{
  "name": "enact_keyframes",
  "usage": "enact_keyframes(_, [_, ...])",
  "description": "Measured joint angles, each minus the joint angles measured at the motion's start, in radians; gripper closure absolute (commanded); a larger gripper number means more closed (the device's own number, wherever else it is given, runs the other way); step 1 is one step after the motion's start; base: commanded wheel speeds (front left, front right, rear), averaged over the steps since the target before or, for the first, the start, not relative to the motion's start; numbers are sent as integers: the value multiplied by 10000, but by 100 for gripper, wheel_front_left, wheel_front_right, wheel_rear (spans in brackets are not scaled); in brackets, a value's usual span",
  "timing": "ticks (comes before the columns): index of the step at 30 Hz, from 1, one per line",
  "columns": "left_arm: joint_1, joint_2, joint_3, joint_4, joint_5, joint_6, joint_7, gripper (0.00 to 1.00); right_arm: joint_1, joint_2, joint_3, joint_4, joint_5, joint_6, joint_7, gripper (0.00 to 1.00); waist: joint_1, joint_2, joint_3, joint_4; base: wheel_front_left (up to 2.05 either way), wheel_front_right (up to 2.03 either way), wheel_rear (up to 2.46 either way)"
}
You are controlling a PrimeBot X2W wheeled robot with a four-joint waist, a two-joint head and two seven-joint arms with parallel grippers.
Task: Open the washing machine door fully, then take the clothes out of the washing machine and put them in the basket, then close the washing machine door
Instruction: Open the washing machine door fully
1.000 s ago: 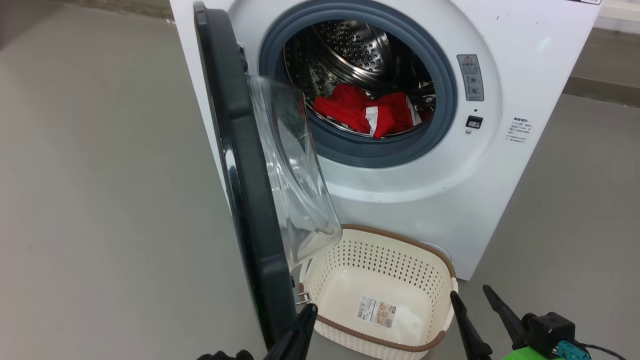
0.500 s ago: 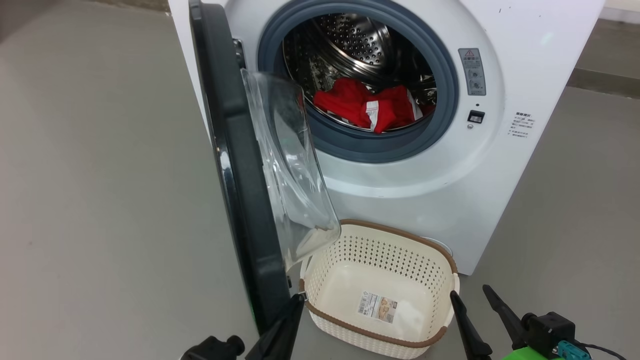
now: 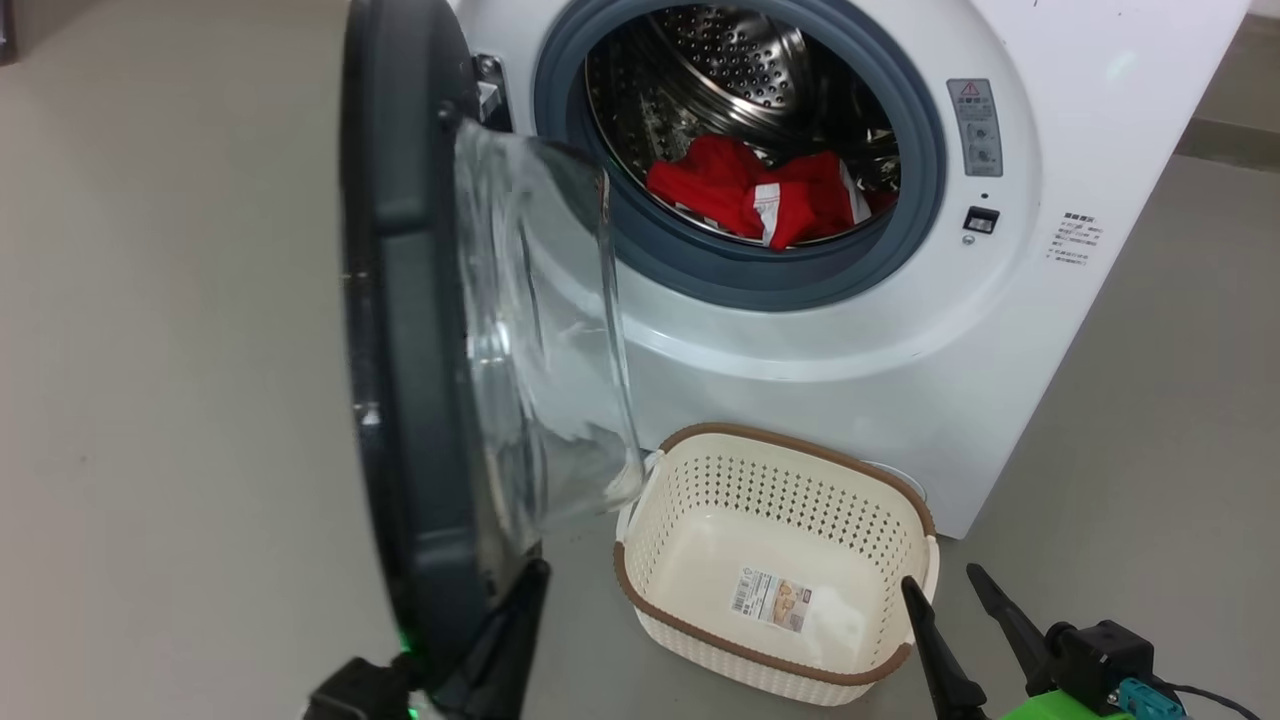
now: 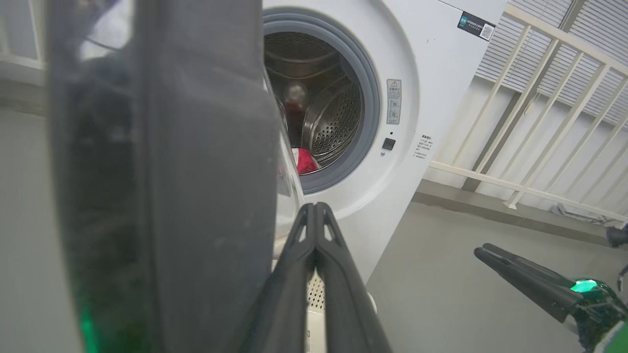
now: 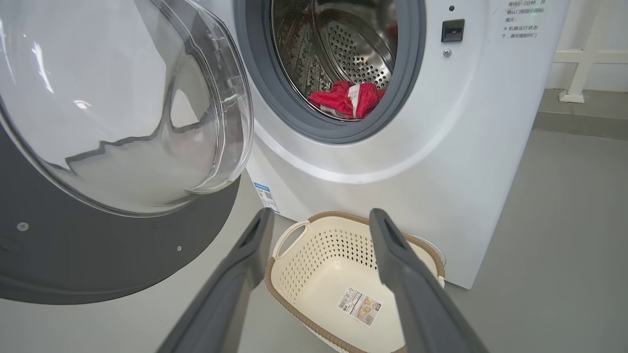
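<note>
Two pressed-together left fingers [image 4: 338, 279] sit at 7 o'clock against the inner rim of the washing machine door [image 3: 400, 300]. A steady sweep toward 9 o'clock should swing it fully wide. Right fingers [image 5: 392, 255] hang spread beside the basket [image 3: 640, 600], and the clothes [image 3: 740, 190] lie in the drum at 1 o'clock.

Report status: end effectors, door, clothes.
Left end effector shut, at lower edge of door; right end effector open, empty. Door stands open. Clothes in drum, basket empty. Drum mouth unobstructed.

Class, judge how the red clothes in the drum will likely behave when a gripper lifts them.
The clothes lie crumpled in folds, so probably floppy, sagging from a grip. They look thin, so likely light. Trailing ends might catch on the grey ring.
</note>
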Motion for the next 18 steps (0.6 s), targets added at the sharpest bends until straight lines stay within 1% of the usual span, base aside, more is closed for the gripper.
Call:
enact_keyframes(11, [297, 4, 1787, -485, 291, 107, 0, 100, -58, -71, -2, -94, 0, 0, 0, 0, 0, 0, 295, 125, 0, 0, 0])
enact_keyframes(18, [234, -29, 3269, -408, 560, 443, 0, 100, -186, -128, 27, -88, -2, 0, 0, 0, 0, 0, 454, 145, 0, 0, 0])
